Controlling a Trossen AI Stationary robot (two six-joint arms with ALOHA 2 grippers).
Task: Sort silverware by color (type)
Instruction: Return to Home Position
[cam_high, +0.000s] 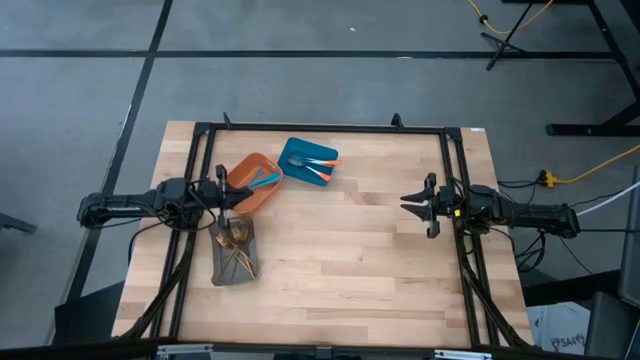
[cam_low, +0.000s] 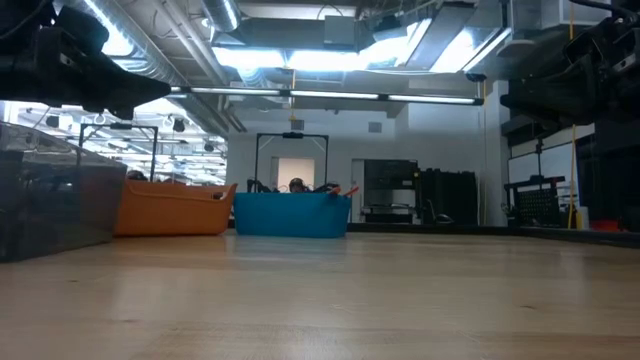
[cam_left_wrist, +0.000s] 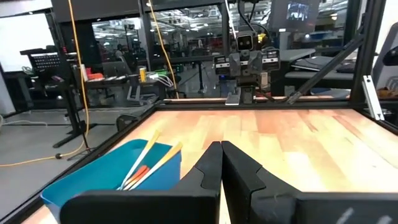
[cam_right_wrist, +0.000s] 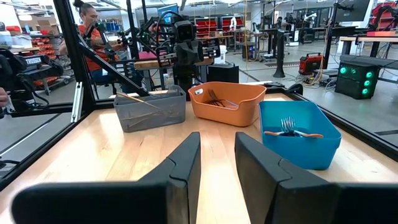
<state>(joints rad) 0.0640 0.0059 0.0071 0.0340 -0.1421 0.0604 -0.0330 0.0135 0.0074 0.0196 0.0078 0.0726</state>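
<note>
Three trays stand at the table's far left. The orange tray (cam_high: 240, 170) holds blue-handled silverware (cam_high: 264, 181). Orange-handled silverware (cam_high: 320, 166) lies in the blue tray (cam_high: 296, 150). The grey tray (cam_high: 218, 268) holds gold-coloured silverware (cam_high: 236, 250). My left gripper (cam_high: 226, 196) hangs shut and level above the table, over the orange tray, with nothing in it; its fingertips (cam_left_wrist: 221, 149) meet. My right gripper (cam_high: 406, 203) hangs level at the table's right, open (cam_right_wrist: 217, 142), with nothing between its fingers, pointing at the trays.
A black frame (cam_high: 330, 128) runs around the table's edges. Bare wood (cam_high: 350, 260) lies between the trays and my right arm. In the right wrist view a person (cam_right_wrist: 93, 31) sits beyond the table's left side. Cables and stands lie on the floor behind.
</note>
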